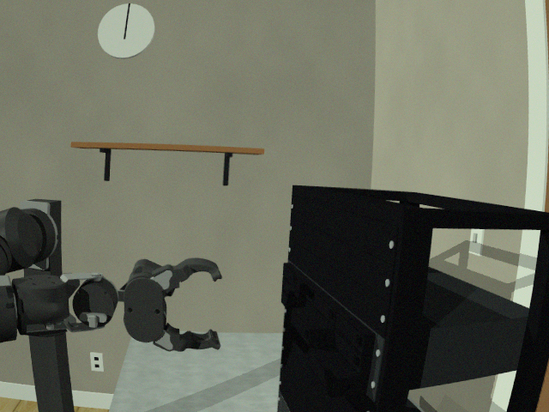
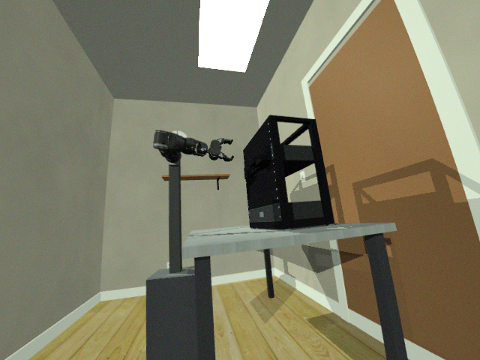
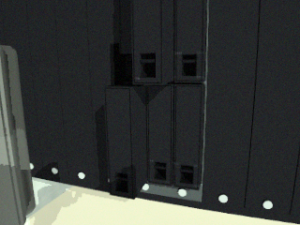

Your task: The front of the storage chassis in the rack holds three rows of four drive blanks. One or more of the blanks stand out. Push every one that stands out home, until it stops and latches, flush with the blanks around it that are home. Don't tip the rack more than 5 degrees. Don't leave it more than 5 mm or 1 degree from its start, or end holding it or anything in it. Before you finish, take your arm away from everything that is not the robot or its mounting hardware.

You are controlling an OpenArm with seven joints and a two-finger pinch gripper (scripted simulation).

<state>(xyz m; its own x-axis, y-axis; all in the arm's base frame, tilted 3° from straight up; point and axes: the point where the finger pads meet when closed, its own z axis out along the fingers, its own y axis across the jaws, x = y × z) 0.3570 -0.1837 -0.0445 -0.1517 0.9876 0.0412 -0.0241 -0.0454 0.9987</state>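
Observation:
The black rack [image 1: 399, 301] stands on the grey table, also seen in the exterior view [image 2: 284, 174]. Its chassis front [image 1: 328, 328] faces my gripper [image 1: 216, 305]. The gripper hovers in the air a good gap away from the front, fingers apart, with nothing between them; it also shows in the exterior view [image 2: 229, 148]. In the wrist view two blanks stand out from their neighbours and cast shadows to their left. The blanks beside them sit flush. One finger [image 3: 11, 141] shows at the left edge.
A wooden wall shelf [image 1: 165, 148] and a clock [image 1: 125, 30] hang on the far wall behind the arm. The arm's post [image 2: 175, 217] stands beside the table [image 2: 286, 234]. White rack screws [image 3: 222, 199] line the rail by the blanks.

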